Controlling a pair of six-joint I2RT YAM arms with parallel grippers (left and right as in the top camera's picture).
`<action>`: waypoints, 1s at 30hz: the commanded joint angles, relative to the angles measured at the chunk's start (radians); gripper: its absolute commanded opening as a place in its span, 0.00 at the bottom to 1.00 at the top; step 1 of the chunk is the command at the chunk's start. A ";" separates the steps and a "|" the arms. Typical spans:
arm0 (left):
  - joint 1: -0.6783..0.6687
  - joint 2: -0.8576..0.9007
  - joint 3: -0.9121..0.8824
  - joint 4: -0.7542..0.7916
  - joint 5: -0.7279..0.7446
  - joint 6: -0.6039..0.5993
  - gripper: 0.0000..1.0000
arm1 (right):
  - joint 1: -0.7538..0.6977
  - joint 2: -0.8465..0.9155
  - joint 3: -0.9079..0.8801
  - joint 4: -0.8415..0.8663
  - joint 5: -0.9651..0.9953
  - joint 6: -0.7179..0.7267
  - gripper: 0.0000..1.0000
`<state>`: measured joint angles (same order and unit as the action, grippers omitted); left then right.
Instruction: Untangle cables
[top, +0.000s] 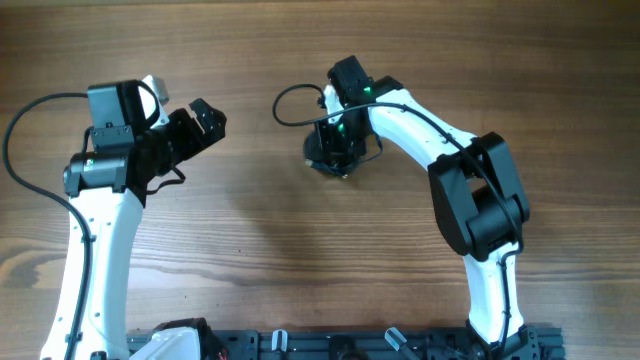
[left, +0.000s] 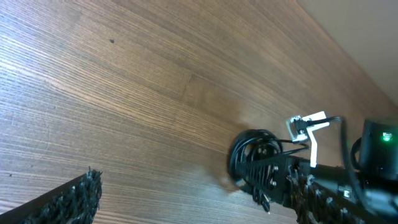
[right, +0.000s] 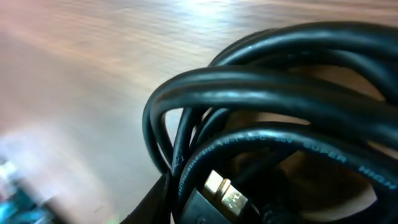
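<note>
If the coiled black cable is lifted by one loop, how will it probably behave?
Likely floppy: the cable bundle lies in loose overlapping loops, so it would probably sag. Its glossy jacket may slip. The plug may dangle.

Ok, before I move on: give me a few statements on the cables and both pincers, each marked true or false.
1. The cables sit in one bundle at the right pincer. True.
2. The left pincer holds a cable. False: it is open and empty, off to the left of the bundle.
3. A metal plug shows among the cables in the right wrist view. True.
4. The cables are laid out straight on the table. False: they are coiled over one another in a tight bundle.
</note>
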<state>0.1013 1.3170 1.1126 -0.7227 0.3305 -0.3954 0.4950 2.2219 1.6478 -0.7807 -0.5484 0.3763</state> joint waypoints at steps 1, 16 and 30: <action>0.008 0.005 0.018 0.021 0.091 -0.006 1.00 | 0.013 -0.039 0.041 0.010 -0.265 -0.017 0.18; 0.008 0.005 0.018 0.080 0.402 -0.009 1.00 | 0.013 -0.083 0.041 0.158 -0.420 0.104 0.55; 0.008 0.005 0.018 0.079 0.397 -0.010 1.00 | -0.019 -0.084 0.041 0.105 -0.230 0.124 0.82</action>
<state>0.1043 1.3167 1.1126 -0.6464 0.7090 -0.4026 0.5003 2.1727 1.6634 -0.6613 -0.8761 0.4942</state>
